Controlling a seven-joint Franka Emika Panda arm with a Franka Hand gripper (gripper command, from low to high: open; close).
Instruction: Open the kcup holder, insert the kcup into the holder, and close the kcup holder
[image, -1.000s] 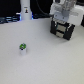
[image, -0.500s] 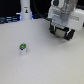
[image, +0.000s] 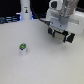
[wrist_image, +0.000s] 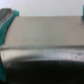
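The kcup holder (image: 64, 29) is above the table (image: 45, 62) near the far edge, toward the exterior view's right. It is a grey, boxy unit, and part of it is hidden behind the gripper's fingers. Whether its drawer is open cannot be determined, and no pod slots or contents are visible.

The gripper (image: 61, 34) is positioned above the table, at the holder. The exterior view is too blurred to resolve the spacing of the fingers, so it cannot be determined whether they are spread or together, or whether they grasp any part of the holder.

The wrist view shows only a broad grey flat panel (wrist_image: 45, 32) with a dark curved band below it and a teal edge at each side. No fingertips can be distinguished there.

The kcup (image: 22, 48) stands upright on the table, green top upward, well apart from the holder and gripper, toward the exterior view's left.

The robot's own white base stands beyond the far edge of the table. The table surface is plain white. The background beyond it is dark.
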